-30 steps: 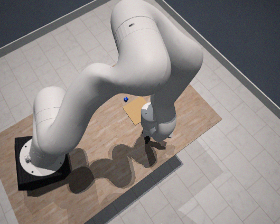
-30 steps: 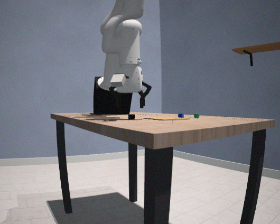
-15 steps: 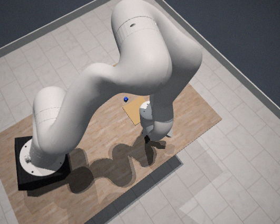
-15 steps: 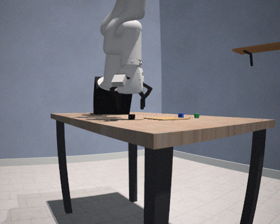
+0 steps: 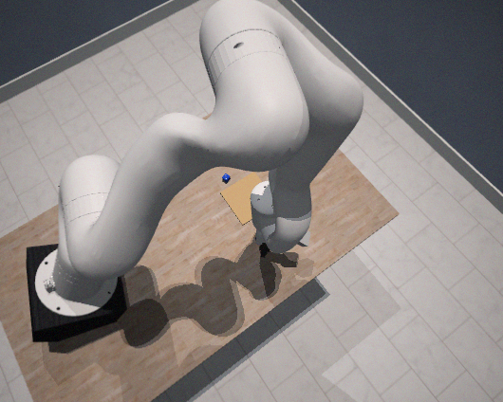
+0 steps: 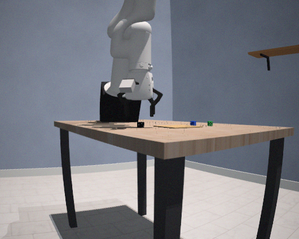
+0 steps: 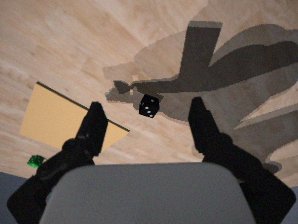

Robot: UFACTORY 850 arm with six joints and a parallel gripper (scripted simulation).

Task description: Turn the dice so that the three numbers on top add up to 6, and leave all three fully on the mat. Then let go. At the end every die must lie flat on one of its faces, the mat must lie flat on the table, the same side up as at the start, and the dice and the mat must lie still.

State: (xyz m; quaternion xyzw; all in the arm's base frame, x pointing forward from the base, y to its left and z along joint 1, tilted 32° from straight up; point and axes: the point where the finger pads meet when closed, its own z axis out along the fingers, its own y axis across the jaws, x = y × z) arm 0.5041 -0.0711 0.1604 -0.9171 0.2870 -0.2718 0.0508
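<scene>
A thin tan mat [image 5: 242, 196] lies flat on the wooden table; it also shows in the side view [image 6: 177, 126] and the wrist view [image 7: 67, 119]. A black die [image 7: 149, 105] [image 6: 140, 124] sits on the bare wood beside the mat, in the arm's shadow. A blue die [image 5: 226, 177] [image 6: 193, 123] sits just off the mat's far edge. A green die [image 6: 210, 123] [image 7: 34, 160] lies on the wood beyond the mat; the arm hides it in the overhead view. My gripper [image 7: 146, 109] [image 6: 138, 108] is open and empty, a little above the black die with one finger on each side.
The arm's black base [image 5: 74, 294] stands at one end of the table. The table's near edge [image 5: 288, 289] runs well away from the black die. A wall shelf [image 6: 278, 52] hangs far off to the right.
</scene>
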